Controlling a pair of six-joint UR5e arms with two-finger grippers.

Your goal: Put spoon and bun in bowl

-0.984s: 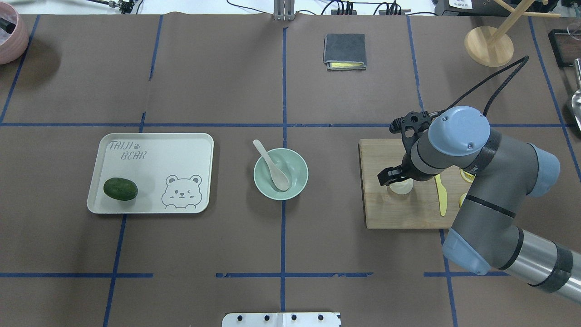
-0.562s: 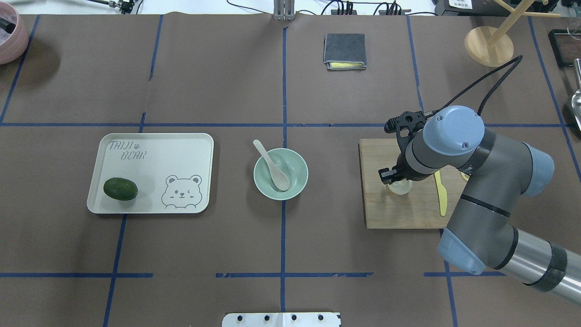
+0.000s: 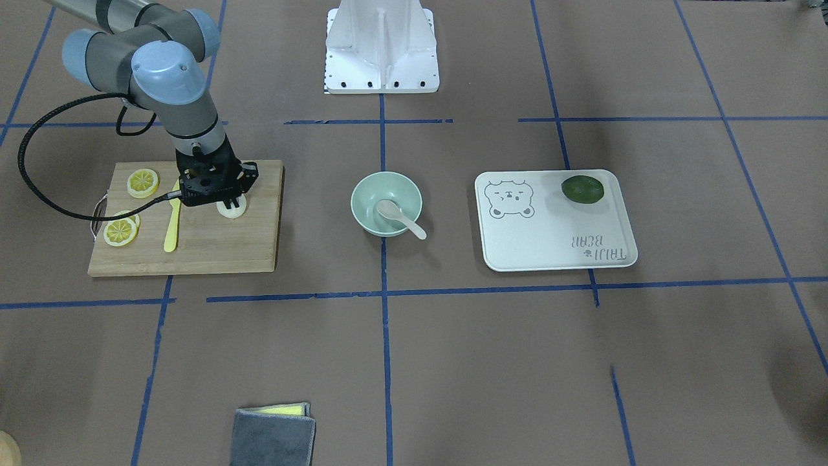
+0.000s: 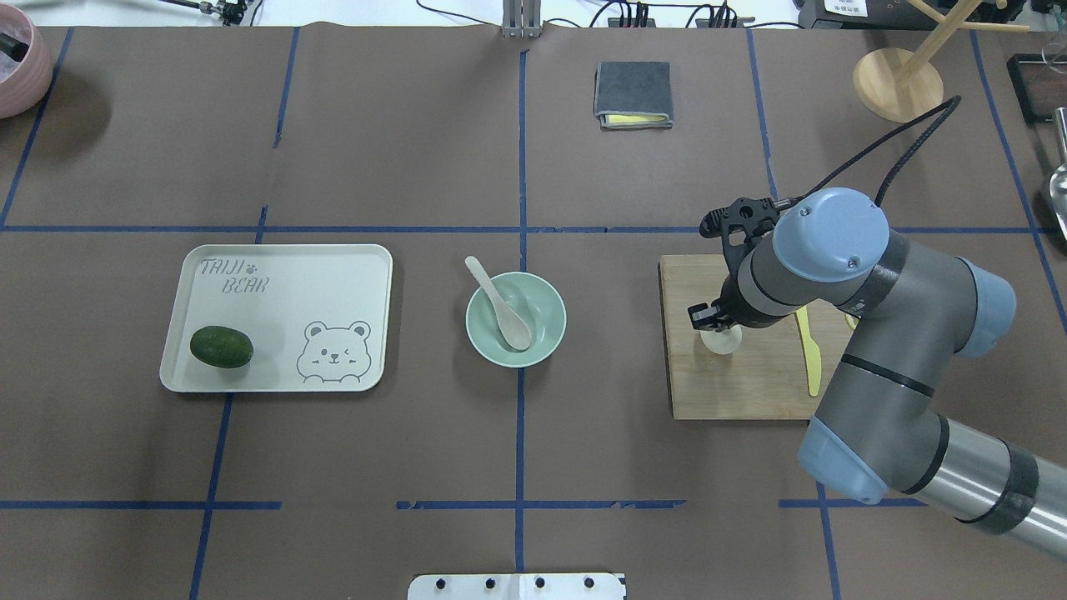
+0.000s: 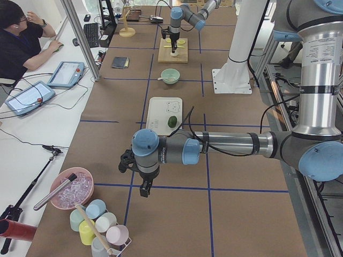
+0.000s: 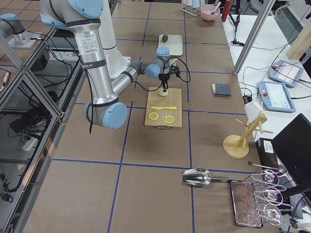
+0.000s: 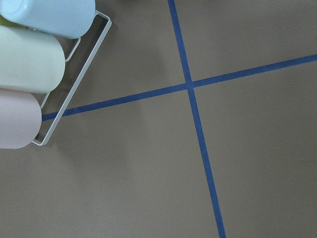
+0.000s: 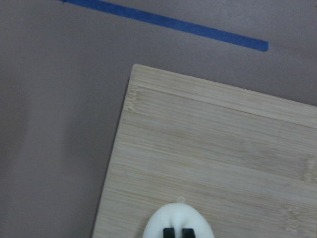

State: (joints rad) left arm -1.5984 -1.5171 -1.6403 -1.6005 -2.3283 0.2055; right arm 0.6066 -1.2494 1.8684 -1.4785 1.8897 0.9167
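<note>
The left hand (image 5: 140, 181) hangs over the table far off to the left, near a rack of cups (image 7: 29, 64). Whether its jaws are open cannot be told, and it seems to pose little risk there. On the tray (image 4: 350, 267) lies the green fruit (image 4: 221, 347), well apart from any likely path.

The bowl (image 4: 554, 333) sits at the table's middle with the spoon (image 4: 505, 312) in it, scoop down inside and handle leaning out over the rim. That is one hazard. A bun dropped onto the scoop, or a hand brushing the handle, could lever the spoon out or nudge the bowl.

Further right, on the cutting board (image 4: 750, 392), the right hand (image 8: 178, 232) has its jaws drawn nearly together, pinched into the top of the bun (image 8: 178, 220). The bun sits toward the board's bowl-side edge. The grip looks narrow and high on a soft, round thing. The bun may therefore slip free during the lift or the carry and fall to the table short of the bowl. The yellow knife (image 4: 810, 354) lies right of the hand, apart from it.
</note>
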